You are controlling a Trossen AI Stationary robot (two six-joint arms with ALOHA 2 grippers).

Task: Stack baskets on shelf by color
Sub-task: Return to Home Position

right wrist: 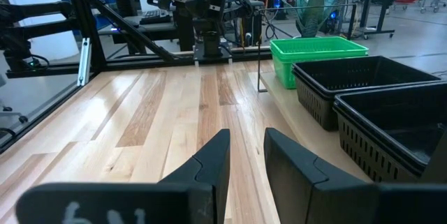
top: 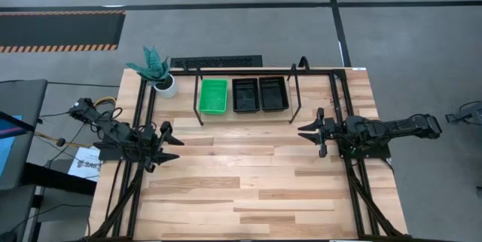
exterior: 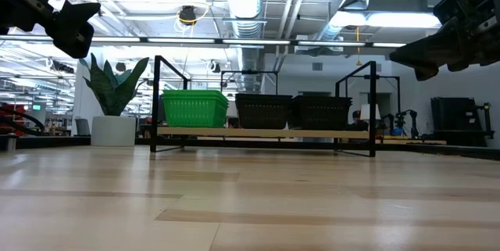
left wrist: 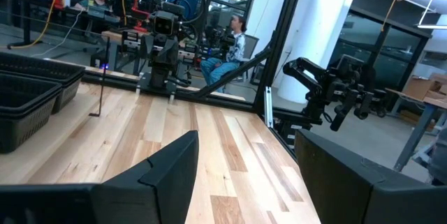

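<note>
Black and empty, the left tool [top: 170, 144] hangs over the left side of the bench [top: 248, 185], its fingers spread wide and aimed inward toward the middle. Beyond it, at the far left corner, a potted plant [top: 154, 68] stands just beside the shelf [exterior: 266, 132].

The shelf sits along the far edge, between the two arms, with its long axis running across the bench. On its board are three piles in a row. The green baskets [top: 213, 96] are at the left end. A black stack [top: 245, 95] is in the middle, and a second black stack [top: 273, 93] sits just beside it on the right. Each basket's long side runs front to back. How many are nested in each pile cannot be counted.

The right tool [top: 310, 138] hovers over the right side, fingers parted by a narrow gap and pinching nothing.

No loose basket shows on the bench, so the sorting looks finished and only a retreat to rest remains. From each tool the shelf lies off to the side, toward the far edge and well apart. The right arm is nearer the black piles and the left nearer the green. The rack's uprights are the closest thing to avoid, and they do not seem to block a withdrawal.
</note>
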